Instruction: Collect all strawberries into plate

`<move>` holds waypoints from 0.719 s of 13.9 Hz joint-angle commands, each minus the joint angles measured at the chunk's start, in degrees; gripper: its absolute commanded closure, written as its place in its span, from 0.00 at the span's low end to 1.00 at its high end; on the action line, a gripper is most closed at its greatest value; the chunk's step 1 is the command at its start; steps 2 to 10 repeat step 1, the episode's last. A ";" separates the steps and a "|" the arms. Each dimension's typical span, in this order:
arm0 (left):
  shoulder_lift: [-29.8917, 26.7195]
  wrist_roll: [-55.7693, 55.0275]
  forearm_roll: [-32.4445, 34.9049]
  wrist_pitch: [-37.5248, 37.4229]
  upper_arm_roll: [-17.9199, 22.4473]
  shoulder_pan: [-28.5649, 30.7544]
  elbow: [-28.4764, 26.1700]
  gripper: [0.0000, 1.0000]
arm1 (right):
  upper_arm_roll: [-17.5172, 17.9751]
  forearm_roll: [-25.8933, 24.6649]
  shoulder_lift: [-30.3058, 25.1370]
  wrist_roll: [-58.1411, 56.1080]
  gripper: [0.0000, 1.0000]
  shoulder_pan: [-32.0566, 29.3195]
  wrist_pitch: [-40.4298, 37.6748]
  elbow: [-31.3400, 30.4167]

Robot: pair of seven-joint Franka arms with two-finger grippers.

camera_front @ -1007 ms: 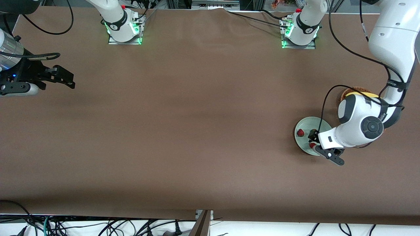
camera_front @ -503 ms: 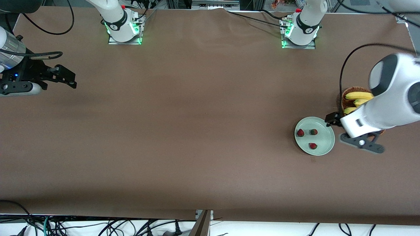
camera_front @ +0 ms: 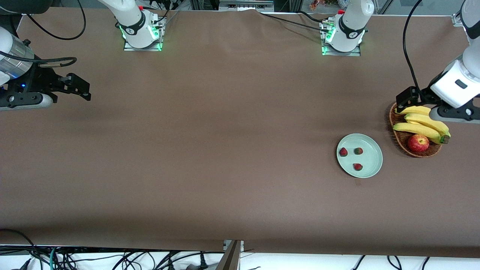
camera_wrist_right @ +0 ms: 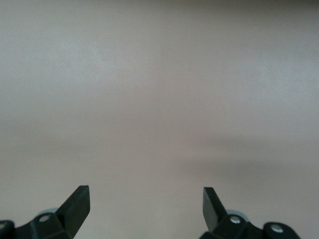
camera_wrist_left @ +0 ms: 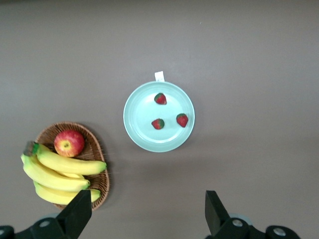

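We saw all three strawberries (camera_front: 343, 152) (camera_front: 359, 151) (camera_front: 358, 167) lying in the plate (camera_front: 371, 170), beside the basket (camera_front: 399, 138). The left gripper (camera_front: 431, 107) hung over that basket, fingers spread wide, holding nothing. The right gripper (camera_front: 80, 90) waited likewise at its own end of the table.

Three small red strawberries (camera_front: 343, 152) (camera_front: 358, 151) (camera_front: 358, 167) with green leafy tops lie apart from one another inside the plate (camera_front: 371, 171), a round, shallow, pale mint-green dish with a raised glossy rim. The plate rests flat on the table, well apart from the left gripper's fingers (camera_wrist_left: 75, 215) and empty of anything else.
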 commanded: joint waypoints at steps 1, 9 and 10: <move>-2.57 -0.81 -1.67 2.91 1.39 -1.35 -5.32 0.00 | 0.19 -1.08 0.25 0.01 0.00 0.19 -0.46 1.02; -2.57 -0.81 -1.67 2.91 1.39 -1.35 -5.32 0.00 | 0.19 -1.08 0.25 0.01 0.00 0.19 -0.46 1.02; -2.57 -0.81 -1.67 2.91 1.39 -1.35 -5.32 0.00 | 0.19 -1.08 0.25 0.01 0.00 0.19 -0.46 1.02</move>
